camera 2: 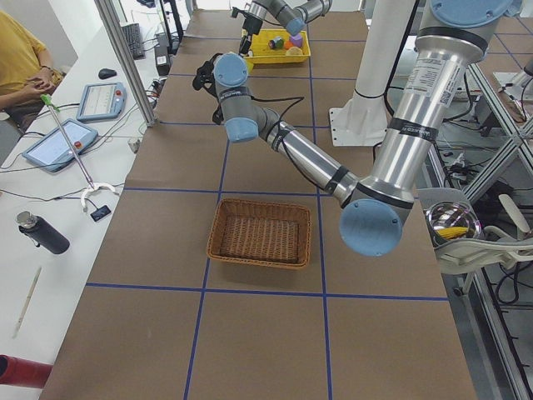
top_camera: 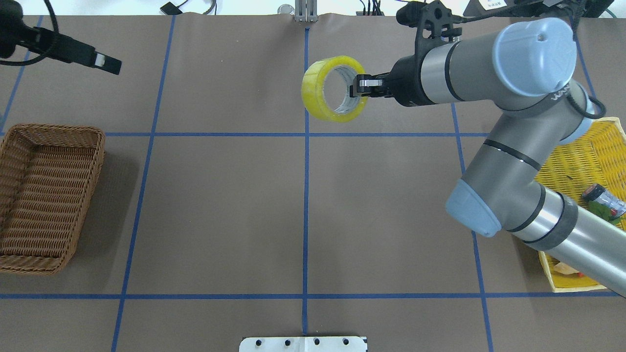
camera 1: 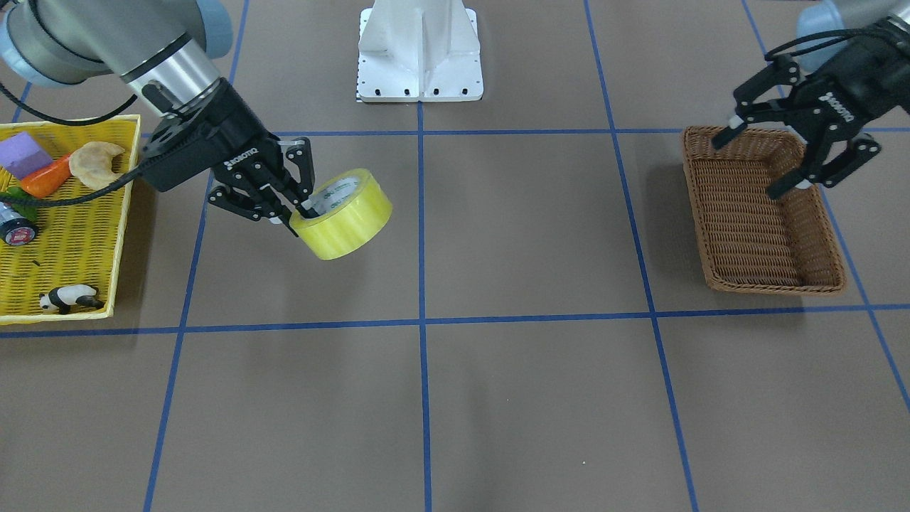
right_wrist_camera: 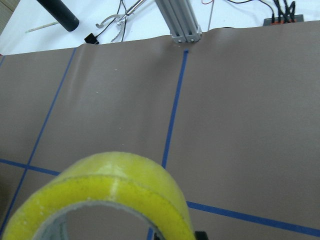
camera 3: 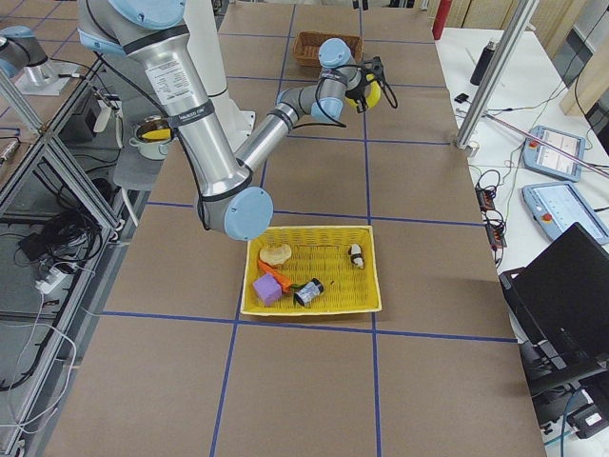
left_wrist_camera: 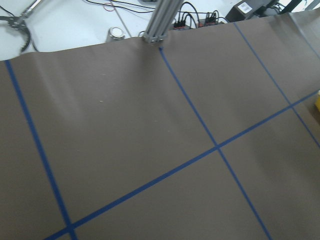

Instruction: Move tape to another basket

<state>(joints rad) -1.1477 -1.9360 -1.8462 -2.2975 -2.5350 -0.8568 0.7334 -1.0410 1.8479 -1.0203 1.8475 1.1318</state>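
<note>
Pinching the seemingly light, stiff, slick-sided tape [camera 1: 348,217] by its wall with the right end effector [camera 1: 302,213], holding it above the counter's [camera 1: 526,235] middle, far from the basket [camera 1: 764,288], with the left end effector [camera 1: 764,160] spread.

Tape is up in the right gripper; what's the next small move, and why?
Probably carry the tape toward the robot's left. The right gripper is shut on it, one finger inside its core, clear of the table near the centre line, while the basket sits empty at the far left.
</note>
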